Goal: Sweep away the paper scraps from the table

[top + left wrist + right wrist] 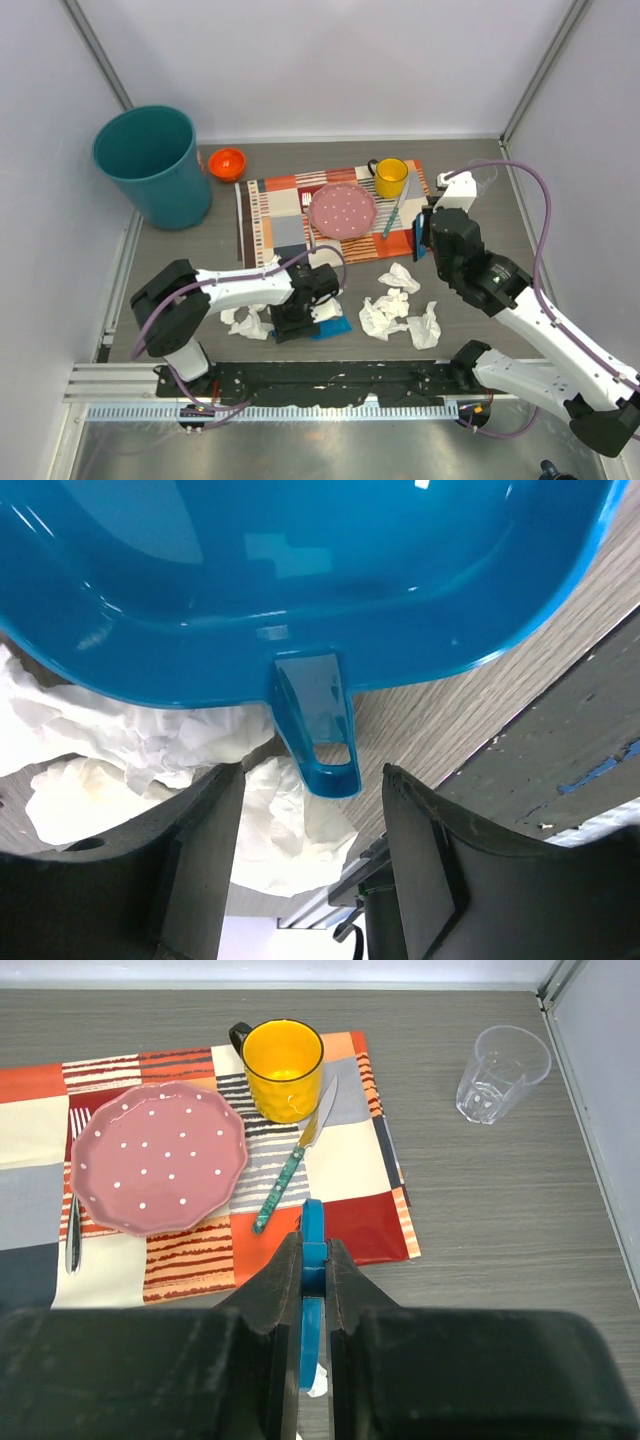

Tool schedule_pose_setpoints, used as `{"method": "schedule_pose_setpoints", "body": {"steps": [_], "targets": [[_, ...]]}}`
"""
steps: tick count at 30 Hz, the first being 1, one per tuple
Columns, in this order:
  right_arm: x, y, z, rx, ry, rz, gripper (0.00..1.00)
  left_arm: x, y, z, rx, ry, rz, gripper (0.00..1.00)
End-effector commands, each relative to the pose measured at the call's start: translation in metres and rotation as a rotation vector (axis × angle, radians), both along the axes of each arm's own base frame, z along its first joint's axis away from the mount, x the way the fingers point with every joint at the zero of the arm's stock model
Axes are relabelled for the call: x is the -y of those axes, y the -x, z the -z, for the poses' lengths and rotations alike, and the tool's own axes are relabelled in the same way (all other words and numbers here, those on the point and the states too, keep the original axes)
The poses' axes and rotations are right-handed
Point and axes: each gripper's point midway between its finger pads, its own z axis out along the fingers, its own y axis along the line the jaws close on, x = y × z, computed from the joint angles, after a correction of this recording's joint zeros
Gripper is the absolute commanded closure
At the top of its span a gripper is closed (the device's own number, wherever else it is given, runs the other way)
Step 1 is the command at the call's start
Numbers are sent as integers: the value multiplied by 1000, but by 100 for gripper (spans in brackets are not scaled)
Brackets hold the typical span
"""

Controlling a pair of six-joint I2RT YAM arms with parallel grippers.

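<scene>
Several crumpled white paper scraps lie on the grey wood-grain table point(500, 215): one wad point(247, 322) left of my left gripper, a cluster point(388, 312) and another wad point(425, 326) at centre right. My left gripper point(297, 312) is open at the blue dustpan point(332, 327). In the left wrist view the dustpan point(300, 570) fills the top, the tip of its handle point(322, 730) lies between my open fingers point(205, 850), and paper wads point(120, 740) lie beneath. My right gripper point(418, 238) is shut on a thin blue handle point(313, 1230) above the placemat's near edge.
A teal bin point(150, 165) stands far left with an orange bowl point(227, 162) beside it. The patchwork placemat point(285, 215) holds a pink plate point(342, 210), yellow mug point(390, 178), knife point(290, 1175) and fork point(75, 1220). A clear glass point(503, 1072) stands far right.
</scene>
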Motion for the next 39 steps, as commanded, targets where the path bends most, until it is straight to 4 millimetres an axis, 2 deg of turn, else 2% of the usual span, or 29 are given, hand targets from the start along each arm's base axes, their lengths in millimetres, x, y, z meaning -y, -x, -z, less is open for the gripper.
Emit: {"method": "schedule_pose_setpoints", "body": {"steps": [1,3,5,11,12,14,18,21,22,24,25,28,31,34,36,39], "targets": [[12,3,-25,67,-31,39,99,25,-6,-10,31,52,-29,42],[14,3,-23,64,-22,49,99,26,-5,-4,24,39,-32,52],[19,2,-20,61,-3,73,99,24,3,2,-17,30,-30,56],[19,-2,9,7,35,89,99,26,18,1,-96,45,3,76],[19,-3,16,-5,43,89,99,27,19,1,-98,46,6,87],[20,-4,22,-13,47,88,99,26,19,1,-100,35,9,100],[16,-4,40,-69,70,39,99,25,15,-11,-79,31,24,100],[13,-3,48,-123,72,29,99,26,10,-29,-61,30,45,100],[10,-2,50,-137,49,32,99,33,5,-37,-42,46,54,100],[1,1,59,-181,27,-8,99,33,3,-41,-51,26,70,100],[-4,1,68,-214,17,-16,99,38,-1,-45,-39,29,73,100],[-4,3,93,-291,63,-19,99,36,-6,-39,-49,-30,98,100],[-4,4,104,-324,90,-22,99,30,-6,-33,-84,-103,124,100],[-5,-1,92,-297,100,-26,99,30,-7,-33,-95,-116,146,100],[-4,-6,74,-253,100,-27,99,28,-15,-38,-62,-130,168,100],[-2,-6,55,-218,101,-32,99,26,-15,-41,-66,-142,181,100]]}}
